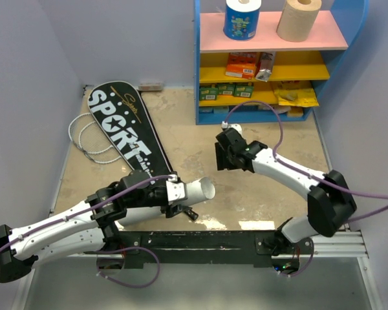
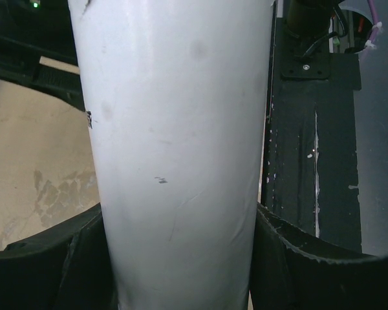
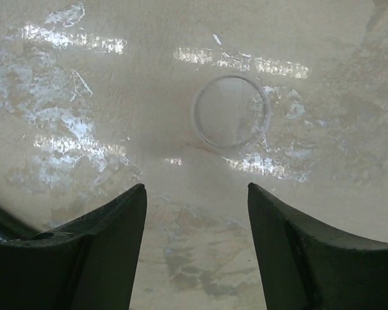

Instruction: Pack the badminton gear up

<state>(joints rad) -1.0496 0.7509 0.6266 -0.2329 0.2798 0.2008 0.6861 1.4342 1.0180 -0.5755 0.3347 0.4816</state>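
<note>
Within the left end effector [image 2: 181,265], the long white tube [image 2: 174,129].

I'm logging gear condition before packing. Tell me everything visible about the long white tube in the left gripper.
The long white tube is a smooth cylinder, plastic or card by its look, with faint scuffs and one small dark speck. Its end toward the right arm is open and hollow. It is held at a tilt near the beige table's front edge in the left gripper, black fingers pressing on both sides. Nothing else visibly touches it.
</note>
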